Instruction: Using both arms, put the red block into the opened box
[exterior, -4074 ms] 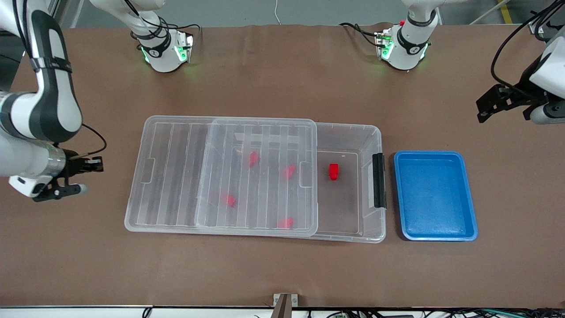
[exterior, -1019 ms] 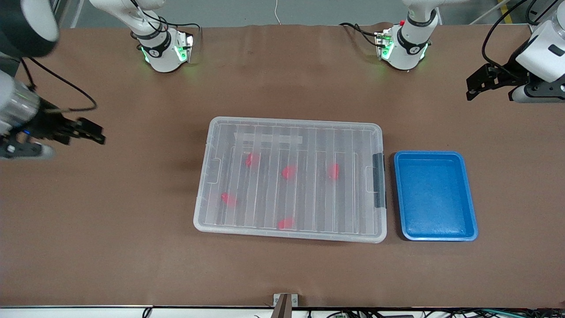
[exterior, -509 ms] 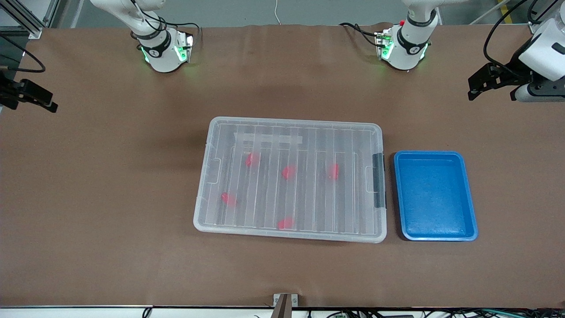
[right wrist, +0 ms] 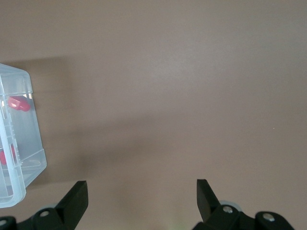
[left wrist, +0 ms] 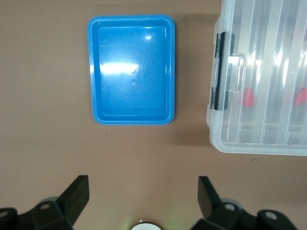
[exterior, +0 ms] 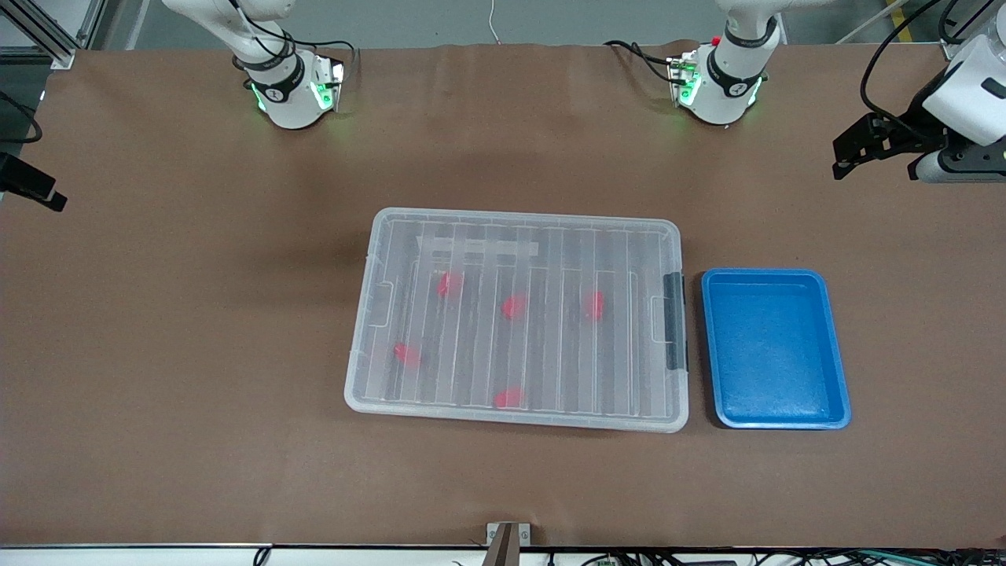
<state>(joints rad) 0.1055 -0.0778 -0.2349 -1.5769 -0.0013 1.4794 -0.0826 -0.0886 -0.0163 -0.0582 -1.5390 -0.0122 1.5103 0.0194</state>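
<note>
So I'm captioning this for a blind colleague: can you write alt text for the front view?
A clear box with its ribbed lid shut sits mid-table, five red blocks blurred inside, one of them the red block near the latch end. A blue tray lies beside it. The open left gripper and right gripper hang over the table's ends.

Red block (exterior: 594,305) inside lidded clear box (exterior: 377,369), near latch.
</note>
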